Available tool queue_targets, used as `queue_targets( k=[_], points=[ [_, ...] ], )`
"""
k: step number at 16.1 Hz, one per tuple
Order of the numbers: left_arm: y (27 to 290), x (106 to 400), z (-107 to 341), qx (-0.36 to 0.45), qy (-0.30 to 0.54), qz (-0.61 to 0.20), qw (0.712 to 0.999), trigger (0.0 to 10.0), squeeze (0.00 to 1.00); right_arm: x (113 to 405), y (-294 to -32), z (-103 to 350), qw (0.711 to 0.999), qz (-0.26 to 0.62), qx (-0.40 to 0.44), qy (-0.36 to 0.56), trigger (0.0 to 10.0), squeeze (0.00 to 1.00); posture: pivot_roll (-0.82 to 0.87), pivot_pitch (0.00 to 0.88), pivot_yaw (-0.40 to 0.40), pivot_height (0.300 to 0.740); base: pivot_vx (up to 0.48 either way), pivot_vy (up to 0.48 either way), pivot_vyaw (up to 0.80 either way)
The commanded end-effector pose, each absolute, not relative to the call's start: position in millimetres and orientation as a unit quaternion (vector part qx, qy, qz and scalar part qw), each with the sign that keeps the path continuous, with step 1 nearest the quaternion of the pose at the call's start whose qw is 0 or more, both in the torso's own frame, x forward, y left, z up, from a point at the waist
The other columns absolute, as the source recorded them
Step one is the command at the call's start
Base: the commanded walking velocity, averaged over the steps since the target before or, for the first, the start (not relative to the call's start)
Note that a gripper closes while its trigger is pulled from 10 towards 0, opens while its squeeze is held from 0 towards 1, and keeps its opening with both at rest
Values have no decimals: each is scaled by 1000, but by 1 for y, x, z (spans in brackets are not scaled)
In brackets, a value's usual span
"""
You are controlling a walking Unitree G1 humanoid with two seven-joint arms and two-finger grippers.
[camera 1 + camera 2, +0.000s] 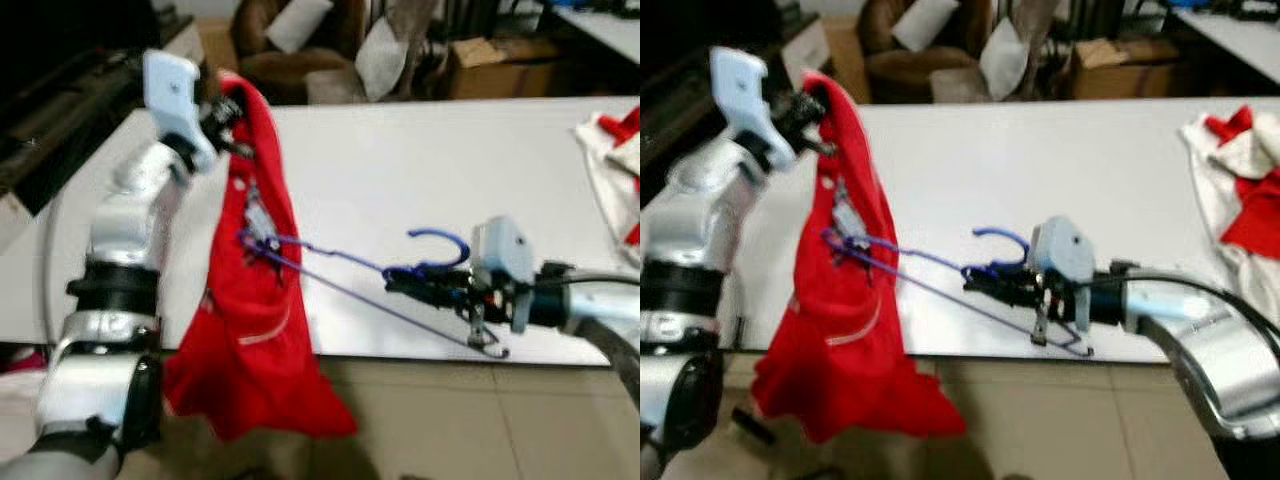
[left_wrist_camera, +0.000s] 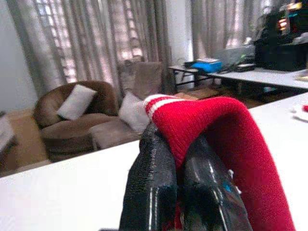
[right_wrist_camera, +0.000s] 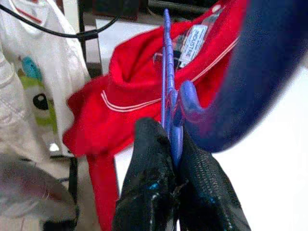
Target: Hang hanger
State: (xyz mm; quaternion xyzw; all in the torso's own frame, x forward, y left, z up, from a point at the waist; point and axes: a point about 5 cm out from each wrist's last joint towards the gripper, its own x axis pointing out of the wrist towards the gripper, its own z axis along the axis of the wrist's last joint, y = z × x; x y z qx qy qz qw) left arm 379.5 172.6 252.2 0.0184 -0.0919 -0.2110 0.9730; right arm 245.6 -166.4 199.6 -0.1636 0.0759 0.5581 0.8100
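A red garment (image 1: 258,330) hangs in the air over the white table's (image 1: 420,170) near edge, held up by its collar. My left gripper (image 1: 232,125) is shut on that collar at the upper left; the left wrist view has the red knit collar (image 2: 202,120) pinched between the black fingers (image 2: 151,187). A blue wire hanger (image 1: 340,268) lies level, its far end poked into the garment's neck. My right gripper (image 1: 400,282) is shut on the hanger just below its hook (image 1: 445,245). In the right wrist view the hanger (image 3: 168,96) runs from the fingers (image 3: 149,168) into the red garment (image 3: 144,91).
More red and white clothes (image 1: 615,170) lie at the table's right edge. Behind the table stand a brown armchair with white cushions (image 1: 300,40) and cardboard boxes (image 1: 490,65). Tiled floor (image 1: 450,420) lies below the near table edge.
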Motion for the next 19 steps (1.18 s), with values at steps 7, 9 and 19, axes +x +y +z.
queue_targets(
  k=[7,9,19],
  points=[
    [170,349,293,12,-134,-319,938,10000,0,288,-138,193,786,581,-193,87,10000,0,-13,0,13,740,0,0,0],
    [163,337,303,-23,-146,-359,921,10000,0,305,-128,189,790,571,-203,89,10000,0,-8,0,10,740,0,0,0],
    [160,316,355,-135,-261,-396,870,10000,0,389,-172,359,926,163,-134,-312,10000,0,-11,0,21,740,0,0,0]
  ],
)
